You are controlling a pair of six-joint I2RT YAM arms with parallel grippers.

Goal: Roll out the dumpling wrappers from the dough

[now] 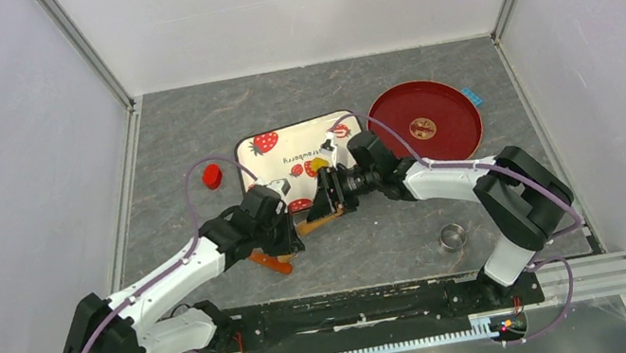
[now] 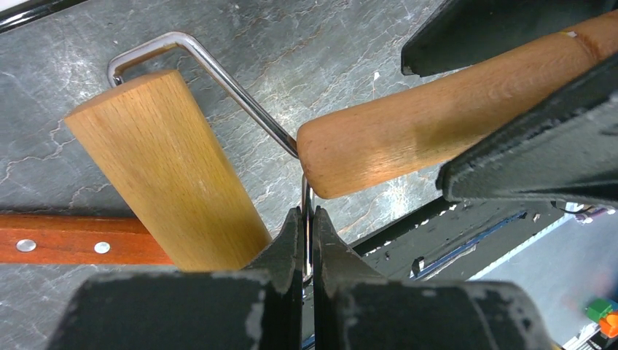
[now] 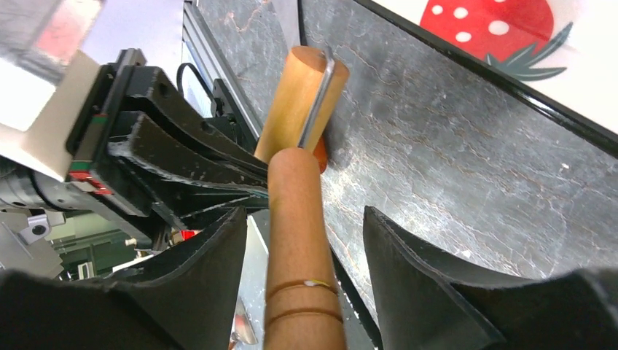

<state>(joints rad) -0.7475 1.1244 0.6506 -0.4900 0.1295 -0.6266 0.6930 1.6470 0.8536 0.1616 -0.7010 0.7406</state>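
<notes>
Handover in progress: left gripper (image 2: 307, 222) pinches the steel wire frame (image 2: 240, 95) of the tan wooden roller (image 2: 164, 171) while right gripper (image 3: 304, 219) straddles its handle (image 2: 408, 135), jaws apart, not yet gripping — closing looks due next

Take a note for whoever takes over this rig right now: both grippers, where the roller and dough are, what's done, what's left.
Left gripper: shut on the metal frame of the roller, just off the tray's near edge.
Right gripper: open, jaws either side of the roller handle, gaps showing.
Dough: small yellow piece on the strawberry tray; shape too small to tell.
Done: roller in hand.
Left: probably right grips the handle, left lets go, roll the dough into discs.
</notes>
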